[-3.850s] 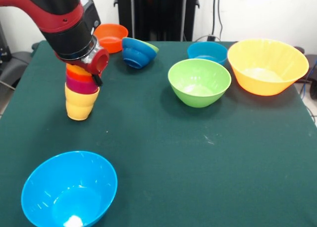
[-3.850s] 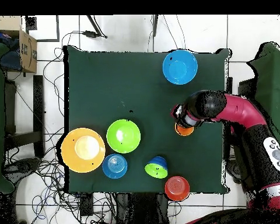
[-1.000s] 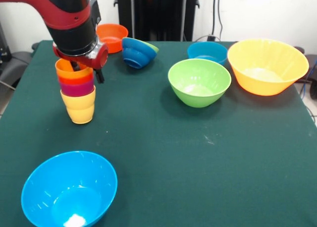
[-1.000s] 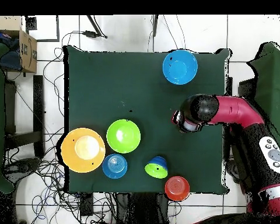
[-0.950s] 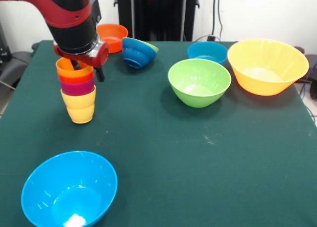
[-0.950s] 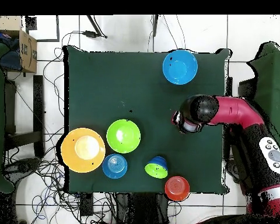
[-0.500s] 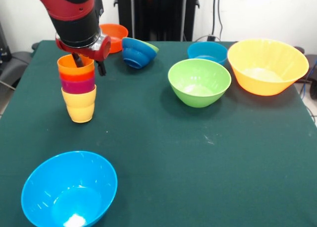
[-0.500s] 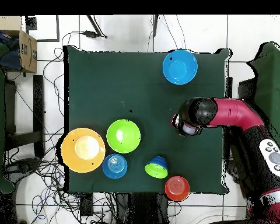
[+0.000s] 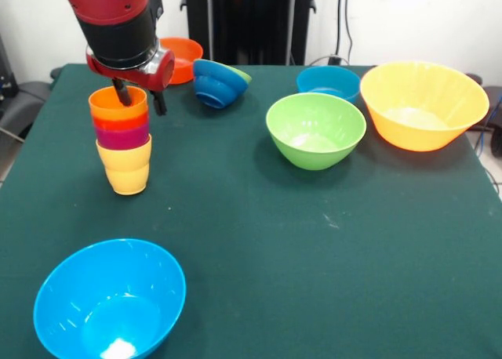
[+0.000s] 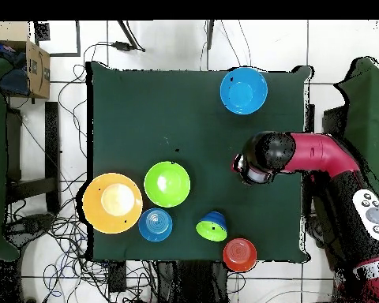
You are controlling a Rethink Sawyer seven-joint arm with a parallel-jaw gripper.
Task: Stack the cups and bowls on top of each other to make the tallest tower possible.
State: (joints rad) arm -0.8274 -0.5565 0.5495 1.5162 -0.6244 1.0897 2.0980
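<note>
So far the tower (image 9: 122,143) is four nested smooth plastic tumblers, yellow at the base, then purple, red-orange and orange-yellow on top, standing upright directly beneath the claw (image 9: 139,100). No bowl has joined it yet. The claw's fingers (image 9: 124,94) are spread and grasp nothing, one dipping just inside the top tumbler's rim, the other outside it. Nearest the claw lie the glossy orange-red bowl (image 9: 177,57) and a tipped dark-blue nested pair (image 9: 219,82); the green bowl (image 9: 315,129), big orange-yellow bowl (image 9: 423,104) and large light-blue bowl (image 9: 110,300) sit well apart.
</note>
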